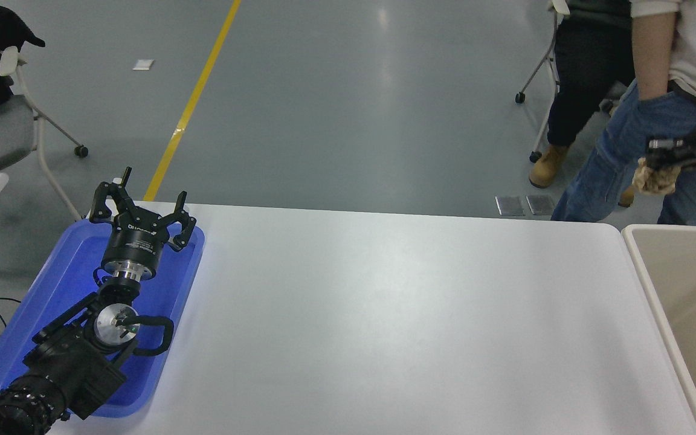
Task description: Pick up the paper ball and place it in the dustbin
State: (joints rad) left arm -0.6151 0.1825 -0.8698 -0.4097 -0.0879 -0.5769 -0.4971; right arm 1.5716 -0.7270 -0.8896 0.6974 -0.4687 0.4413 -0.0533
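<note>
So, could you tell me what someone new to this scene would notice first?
Probably the wrinkly tan-brown paper ball at the right edge, clamped in the black right gripper and hanging in the air above the far end of the large beige rectangular plastic dustbin. Next, the shallow blue plastic tray at the lower left, with the parked left gripper open over it.
</note>
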